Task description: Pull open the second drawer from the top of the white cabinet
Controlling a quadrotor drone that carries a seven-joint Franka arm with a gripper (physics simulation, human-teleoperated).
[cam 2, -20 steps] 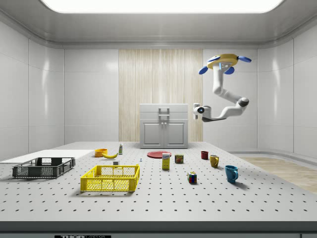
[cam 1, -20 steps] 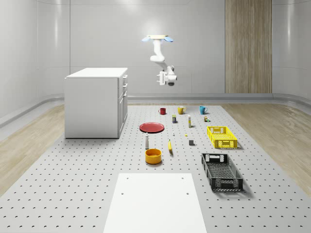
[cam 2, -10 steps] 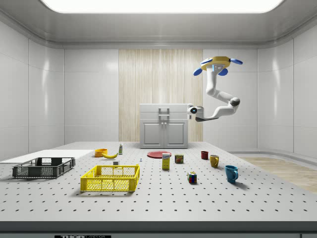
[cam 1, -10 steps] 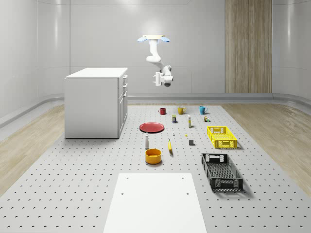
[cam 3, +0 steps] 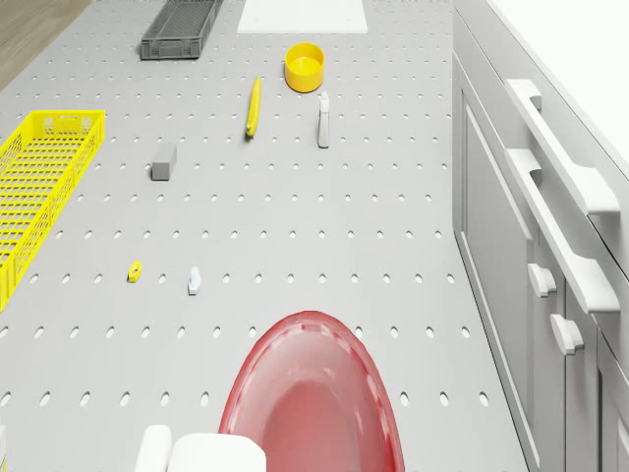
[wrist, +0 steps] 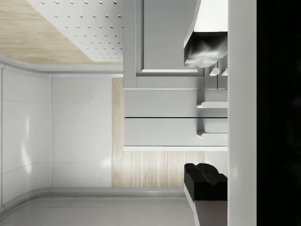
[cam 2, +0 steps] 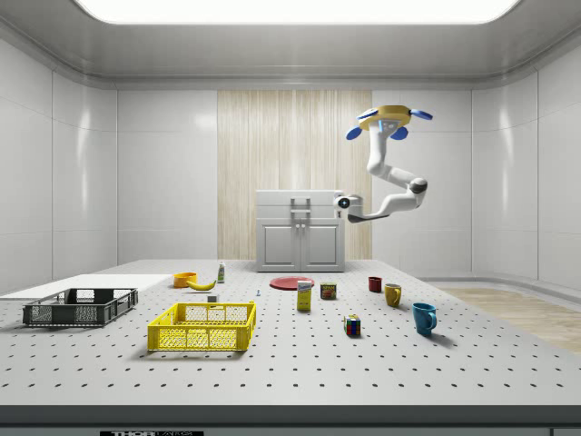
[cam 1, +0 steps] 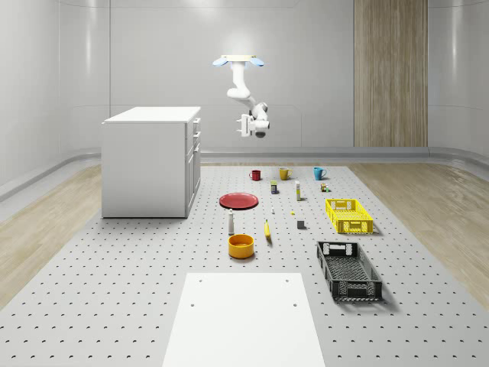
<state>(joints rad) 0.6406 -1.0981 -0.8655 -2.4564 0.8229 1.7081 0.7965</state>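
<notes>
The second drawer (cam 1: 196,138) sits in the front face of the white cabinet (cam 1: 145,164), which stands on the bench (cam 1: 114,252) in the left half of the whole-scene view. It is flush with the drawer above it. In the side view the cabinet is at the middle of the frame, facing the camera, with the drawer's bar handle (cam 2: 300,216) just under the top one.

The drone (cam 1: 239,60) hovers above the bench, in front of the cabinet and higher than its top. In the drone view a red plate (cam 3: 314,393) lies below it. The arm hangs from the drone, bends at the elbow and reaches level toward the cabinet front. The hand (cam 1: 246,125) is at about the height of the drawers, pointing at them. Its fingers are apart: in the wrist view one fingertip (wrist: 204,52) and the other (wrist: 204,181) stand either side of a wide gap, with the drawer fronts seen between them.

In the whole-scene view, open air lies between the hand and the cabinet front, with nothing touching. Bare bench lies in front of the cabinet's doors, and the plate is the nearest thing. A yellow crate (cam 1: 348,215) and a black crate (cam 1: 348,270) lie well apart, in the right half of that frame.

The cabinet is plain, smooth and box-shaped, with square edges, long raised bar handles on the drawers and small knobs (cam 3: 543,280) on the doors below. The bench top is matt grey with a regular grid of small holes.
</notes>
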